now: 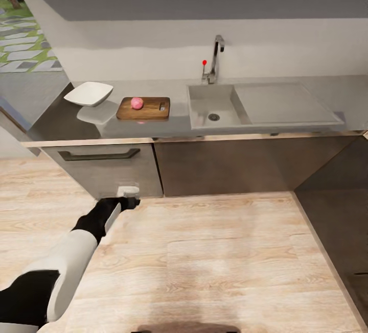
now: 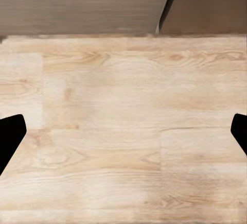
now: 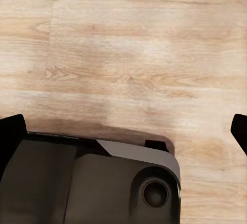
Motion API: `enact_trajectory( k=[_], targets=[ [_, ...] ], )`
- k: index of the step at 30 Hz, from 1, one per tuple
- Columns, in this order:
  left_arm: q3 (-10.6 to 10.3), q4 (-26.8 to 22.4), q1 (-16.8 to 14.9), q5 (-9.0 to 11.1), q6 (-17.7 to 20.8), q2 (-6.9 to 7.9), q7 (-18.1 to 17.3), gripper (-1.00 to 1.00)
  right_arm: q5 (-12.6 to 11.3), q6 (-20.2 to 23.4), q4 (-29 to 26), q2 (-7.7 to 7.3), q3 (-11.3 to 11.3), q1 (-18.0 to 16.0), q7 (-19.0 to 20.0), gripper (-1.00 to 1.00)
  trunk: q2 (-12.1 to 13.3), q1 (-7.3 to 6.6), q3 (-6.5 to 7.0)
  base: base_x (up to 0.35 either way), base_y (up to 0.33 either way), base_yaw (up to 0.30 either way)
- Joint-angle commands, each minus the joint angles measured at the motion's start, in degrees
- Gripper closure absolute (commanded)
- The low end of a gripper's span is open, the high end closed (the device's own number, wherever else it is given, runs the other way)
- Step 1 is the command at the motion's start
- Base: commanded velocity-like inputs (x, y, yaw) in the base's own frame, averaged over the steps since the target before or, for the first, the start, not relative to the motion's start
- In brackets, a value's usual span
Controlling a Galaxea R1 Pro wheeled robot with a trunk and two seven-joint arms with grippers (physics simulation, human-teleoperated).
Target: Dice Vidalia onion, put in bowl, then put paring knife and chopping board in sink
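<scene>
Left gripper (image 2: 123, 131) spread wide over plank floor (image 2: 128, 131), nothing between fingers (image 2: 10, 136). Right gripper (image 3: 123, 131) likewise wide — above dark robot base (image 3: 87, 183). Head view adds: pink onion (image 1: 137, 102) on chopping board (image 1: 143, 108), bowl (image 1: 89, 93) beside it, sink (image 1: 212, 105) — all on countertop (image 1: 66, 123).
</scene>
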Motion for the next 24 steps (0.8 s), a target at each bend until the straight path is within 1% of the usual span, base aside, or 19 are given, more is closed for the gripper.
enact_trajectory(
  k=[1, 2, 3, 4, 5, 6, 7, 8, 11, 14, 15, 16, 17, 18, 19, 20, 21, 23, 24],
  targets=[
    [0.0, 4.6, 0.0, 0.2, -4.2, -0.01, 0.1, -1.0, 0.0, -0.2, 0.1, 0.01, 0.3, 0.0, -0.3, -1.0, -0.1, 0.02, -0.06, -0.001, 0.0, 0.0],
    [0.0, 6.8, 0.0, 0.2, -6.4, -0.02, 0.1, -1.0, 0.0, -0.2, 0.1, 0.01, 0.3, 0.0, -0.3, -1.0, -0.1, 0.02, -0.06, -0.001, 0.0, 0.0],
    [0.0, 11.2, 0.0, 0.2, -10.7, 0.01, 0.1, -1.0, 0.0, -0.2, 0.1, 0.01, 0.3, 0.0, -0.3, -1.0, -0.1, 0.02, -0.06, 0.0, 0.0, 0.0],
    [0.0, 13.4, 0.0, 0.2, -12.7, 0.02, 0.1, -1.0, 0.0, -0.2, 0.1, 0.01, 0.3, 0.0, -0.3, -1.0, -0.1, 0.02, -0.06, 0.0, 0.0, 0.0],
    [0.0, 17.8, 0.0, 0.2, -16.2, 0.03, 0.1, -1.0, 0.0, -0.2, 0.1, 0.01, 0.3, 0.0, -0.3, -1.0, -0.1, 0.02, -0.06, 0.0, 0.0, 0.0],
    [0.0, 21.8, 0.0, 0.2, -18.8, 0.02, 0.1, -1.0, 0.0, -0.2, 0.1, -0.01, 0.3, 0.0, -0.3, -1.0, -0.1, 0.02, -0.06, 0.0, 0.0, 0.0],
    [0.0, 23.7, 0.0, 0.2, -19.7, 0.03, 0.2, -1.0, 0.0, -0.3, 0.1, -0.02, 0.3, 0.0, -0.3, -1.0, -0.1, 0.02, -0.06, 0.0, 0.0, 0.0],
    [0.0, 28.7, 0.0, 0.2, -22.1, 0.04, 0.2, -1.0, 0.0, -0.3, 0.0, -0.06, 0.3, 0.0, -0.3, -1.0, -0.1, 0.02, -0.06, 0.0, 0.0, 0.0],
    [0.0, 31.1, 0.9, 0.2, -23.3, 0.07, 0.2, -1.0, 0.0, -0.3, 0.0, -0.07, 0.3, 0.0, -0.4, -1.0, -0.1, 0.02, -0.06, 0.0, 0.0, 0.0],
    [0.0, 31.8, 2.5, 0.3, -25.1, 0.29, 0.2, -1.0, 0.0, -0.3, -0.1, -0.16, 0.2, 0.0, -0.5, -1.0, -0.1, 0.02, -0.06, 0.0, 0.0, 0.0],
    [0.0, 32.0, 3.5, 0.3, -27.7, 0.46, 0.2, -1.0, 0.0, -0.3, -0.2, -0.23, 0.1, 0.0, -0.5, -1.0, -0.1, 0.02, -0.06, 0.0, 0.0, 0.0],
    [0.0, 32.1, 4.6, 0.4, -31.5, 0.71, 0.2, -1.0, 0.0, -0.3, -0.4, -0.27, 0.1, 0.0, -0.5, -1.0, -0.1, 0.02, -0.06, 0.0, 0.0, 0.0],
    [0.0, 32.2, 5.5, 0.4, -34.0, 0.83, 0.2, -1.0, 0.0, -0.3, -0.5, -0.28, 0.1, 0.0, -0.5, -1.0, -0.1, 0.02, -0.06, 0.0, 0.0, 0.0],
    [0.0, 32.3, 7.6, 0.5, -40.0, 1.06, 0.3, -1.0, 0.0, -0.2, -0.7, -0.35, 0.0, 0.0, -0.5, -1.0, -0.1, 0.02, -0.06, 0.0, 0.0, 0.0],
    [0.0, 32.3, 8.4, 0.5, -41.7, 1.11, 0.3, -1.0, 0.0, -0.2, -0.7, -0.36, 0.0, 0.0, -0.5, -1.0, -0.1, 0.02, -0.06, 0.0, 0.0, 0.0],
    [0.0, 32.4, 9.9, 0.5, -44.4, 1.15, 0.3, -1.0, 0.0, -0.2, -0.9, -0.42, 0.0, 0.0, -0.5, -1.0, -0.1, 0.02, -0.06, 0.0, 0.0, 0.0],
    [0.0, 32.4, 10.6, 0.5, -45.4, 1.16, 0.3, -1.0, 0.0, -0.2, -0.9, -0.48, 0.0, 0.0, -0.5, -1.0, -0.1, 0.02, -0.06, 0.0, 0.0, 0.0],
    [0.0, 32.4, 13.4, 0.5, -48.1, 1.23, 0.3, -1.0, 0.0, -0.2, -1.2, -0.69, -0.1, 0.0, -0.6, -1.0, -0.1, 0.02, -0.06, 0.0, 0.0, 0.0],
    [0.0, 32.4, 14.1, 0.5, -48.8, 1.24, 0.3, -1.0, 0.0, -0.2, -1.4, -0.73, -0.1, 0.0, -0.6, -1.0, -0.1, 0.02, -0.06, 0.0, 0.0, 0.0]
  ],
)
